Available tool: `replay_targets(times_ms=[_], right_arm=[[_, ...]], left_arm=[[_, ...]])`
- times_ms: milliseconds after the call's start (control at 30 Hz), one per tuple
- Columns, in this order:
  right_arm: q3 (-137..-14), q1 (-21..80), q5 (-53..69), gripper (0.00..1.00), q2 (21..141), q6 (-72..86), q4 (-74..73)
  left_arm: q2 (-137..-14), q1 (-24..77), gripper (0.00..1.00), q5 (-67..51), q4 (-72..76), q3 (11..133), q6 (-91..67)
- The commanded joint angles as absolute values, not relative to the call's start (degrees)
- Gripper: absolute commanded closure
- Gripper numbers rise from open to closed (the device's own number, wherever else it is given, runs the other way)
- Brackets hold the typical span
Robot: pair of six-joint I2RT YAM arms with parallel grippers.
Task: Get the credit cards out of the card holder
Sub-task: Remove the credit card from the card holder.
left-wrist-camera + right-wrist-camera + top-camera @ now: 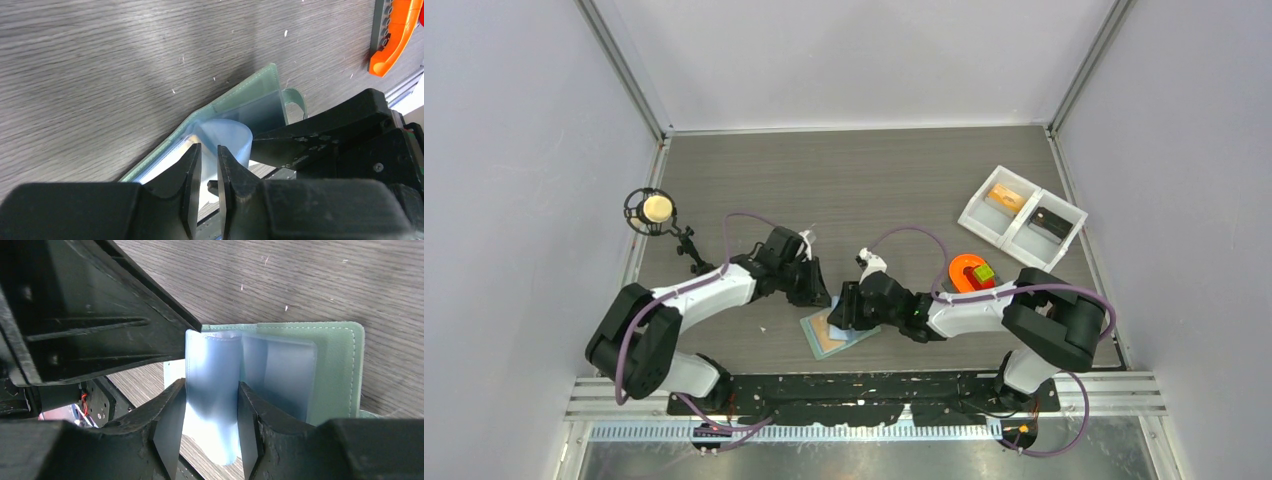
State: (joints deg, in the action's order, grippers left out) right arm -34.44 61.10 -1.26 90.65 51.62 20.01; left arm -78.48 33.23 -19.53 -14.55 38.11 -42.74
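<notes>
Two risks -- right gripper (210, 387), straddling the curled blue pocket (212, 360) of the open card holder (832, 336) at the table (874, 190) front, may drag it; left gripper (210, 148), nearly closed, grip unclear -- may pinch only plastic.

Table (844, 180): dark grey wood-grain top, enclosed by pale walls on the left, far and right sides. Small white specks are seen scattered on the grain in the wrist views. Card holder (822, 338) is laid open near the near edge, about centre, sage-green cover down, pale blue pockets up. White two-compartment tray (984, 215) is placed far right, set at an angle. Grey plate (380, 30) with an orange curved piece is located right of centre, nearer than the tray. Black stand with a round cage (656, 210) is positioned at the left edge.
</notes>
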Motion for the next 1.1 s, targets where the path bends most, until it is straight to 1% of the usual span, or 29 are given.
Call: replay_targets(times_ms=[0,133,367,533,700,800,900,1067], right_arm=[[-34.4,60.8,-0.9,0.51,88.1,51.2,23.0],[-34.7,60.7,-1.1,0.47,87.2,50.7,21.6],[-36.1,60.6,-6.3,0.35,81.9,48.5,12.6],[-36.8,60.4,-9.6,0.30,77.1,46.4,3.9],[-37.8,60.4,-13.5,0.30,69.8,43.8,-5.4],[-37.7,60.4,-14.1,0.34,65.6,42.6,-6.4],[-37.5,60.4,-12.6,0.36,64.6,41.6,-5.1],[-39.7,63.3,-13.2,0.34,67.9,41.3,-5.8]], left_arm=[[-80.9,33.0,0.80,-25.1,-11.5,40.6,-41.4],[-81.9,33.0,0.80,-29.0,-10.1,41.1,-41.5],[-81.6,33.9,0.80,-31.3,-9.4,40.9,-41.7],[-83.4,34.9,0.79,-33.4,-7.4,41.4,-42.5],[-85.4,36.9,0.78,-33.4,-6.8,43.5,-43.1],[-85.9,37.0,0.78,-33.0,-7.0,44.7,-43.3],[-83.7,36.4,0.78,-29.2,-11.0,45.6,-42.3],[-75.5,31.8,0.74,-21.1,-19.4,44.6,-40.6]])
